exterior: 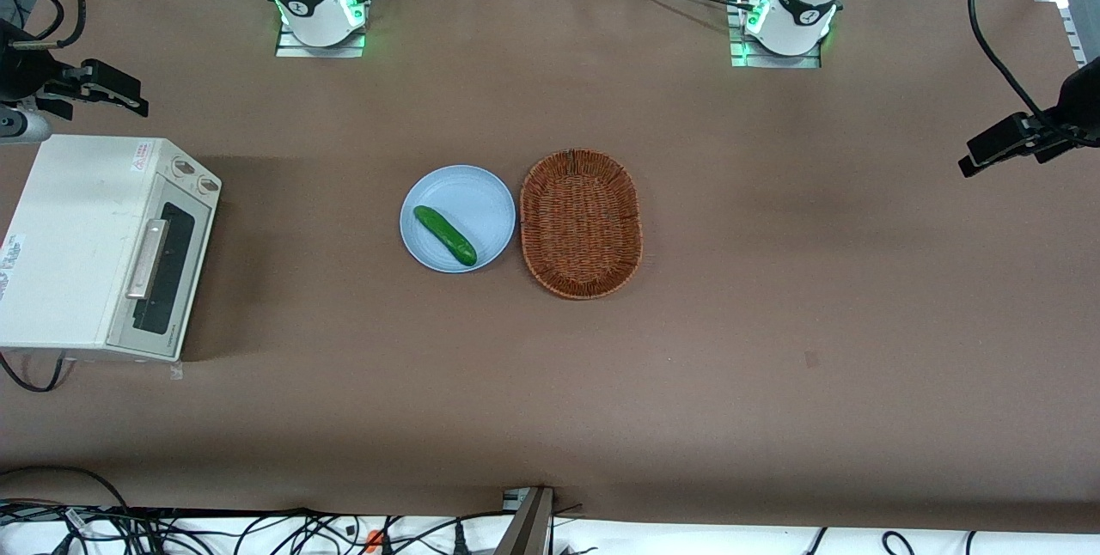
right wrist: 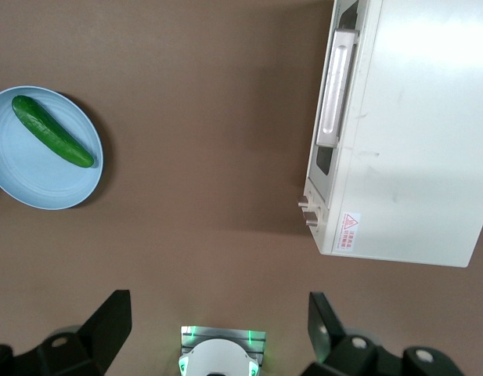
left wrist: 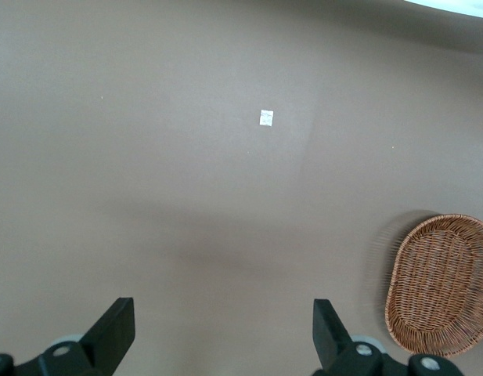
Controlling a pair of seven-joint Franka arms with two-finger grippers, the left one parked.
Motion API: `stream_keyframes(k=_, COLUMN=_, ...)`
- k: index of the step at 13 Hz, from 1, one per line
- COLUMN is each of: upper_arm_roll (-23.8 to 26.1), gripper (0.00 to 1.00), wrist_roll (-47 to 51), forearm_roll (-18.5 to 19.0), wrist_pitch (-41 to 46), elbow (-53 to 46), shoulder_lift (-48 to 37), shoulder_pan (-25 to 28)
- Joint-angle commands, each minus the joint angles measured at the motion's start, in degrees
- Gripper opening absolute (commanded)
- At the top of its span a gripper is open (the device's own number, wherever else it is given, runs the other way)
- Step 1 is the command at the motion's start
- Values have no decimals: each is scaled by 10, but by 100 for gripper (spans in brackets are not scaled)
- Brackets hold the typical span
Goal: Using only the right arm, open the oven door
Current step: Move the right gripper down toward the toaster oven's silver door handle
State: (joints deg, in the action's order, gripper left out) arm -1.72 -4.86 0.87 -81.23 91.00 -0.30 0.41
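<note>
**Oven door shut, gripper high above the bench**

The oven sits at the working arm's end of the brown bench, its oven door closed, silver handle across the glass. Nothing lies on the bench just in front of the door. A blue plate carrying a cucumber rests mid-bench, well apart from the oven, a wicker basket just beside it. The gripper hangs high over the bench, looking down, fingers spread apart and holding nothing.
</note>
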Motion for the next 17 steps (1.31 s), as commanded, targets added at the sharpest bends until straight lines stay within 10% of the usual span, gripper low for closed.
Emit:
stream_keyframes(k=1, upper_arm_roll=2, gripper=100, wrist_roll=-6, forearm_roll=6, wrist_pitch=13, elbow=-8, shoulder_lift=6, shoulder_pan=1)
stream_keyframes(k=5, upper_arm_roll=2, gripper=88, wrist_roll=3, forearm_roll=9, wrist_pitch=16, elbow=-7, shoulder_lift=36, shoulder_pan=13)
stream_keyframes(k=11, upper_arm_roll=2, gripper=10, wrist_roll=73, forearm_roll=83, wrist_pitch=4, elbow=5, shoulder_lift=126, shoulder_pan=48)
stream_keyframes(k=17, upper_arm_roll=2, gripper=0, wrist_roll=106, forearm_roll=221, wrist_pitch=-27, elbow=4, shoulder_lift=198, shoulder_pan=87)
